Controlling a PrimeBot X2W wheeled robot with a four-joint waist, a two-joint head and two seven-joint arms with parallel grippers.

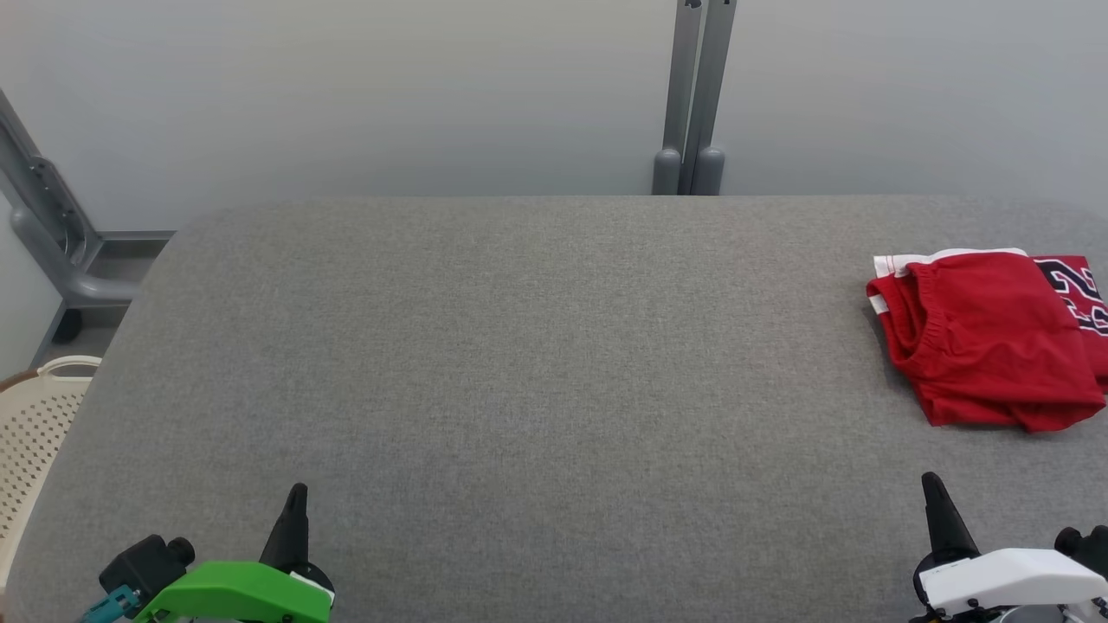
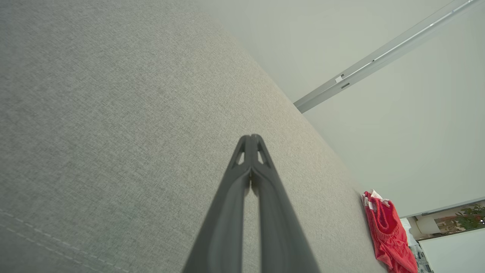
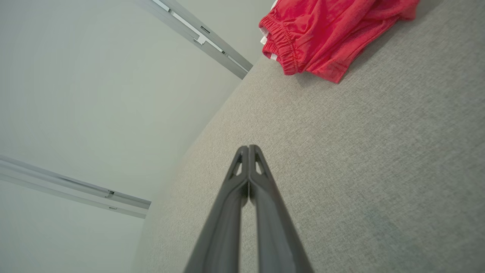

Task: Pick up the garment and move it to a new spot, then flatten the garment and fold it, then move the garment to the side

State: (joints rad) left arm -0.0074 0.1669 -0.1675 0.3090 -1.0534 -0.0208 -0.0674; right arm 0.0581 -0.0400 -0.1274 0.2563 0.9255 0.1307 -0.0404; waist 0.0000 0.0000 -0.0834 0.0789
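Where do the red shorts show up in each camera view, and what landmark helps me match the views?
Head view: red shorts at the far right, on the grey table.
Left wrist view: lower right corner.
Right wrist view: top edge, right of centre.
Shared landmark: the grey metal post behind the table's far edge.

A grey, fabric-covered tabletop (image 1: 519, 389) with rounded corners stands against a plain pale wall (image 1: 389, 95). A grey double post (image 1: 692, 95) rises behind its far edge, and a slanted metal frame (image 1: 52, 234) stands at far left. A cream perforated basket (image 1: 35, 433) sits beside the left edge. The light is soft and even.
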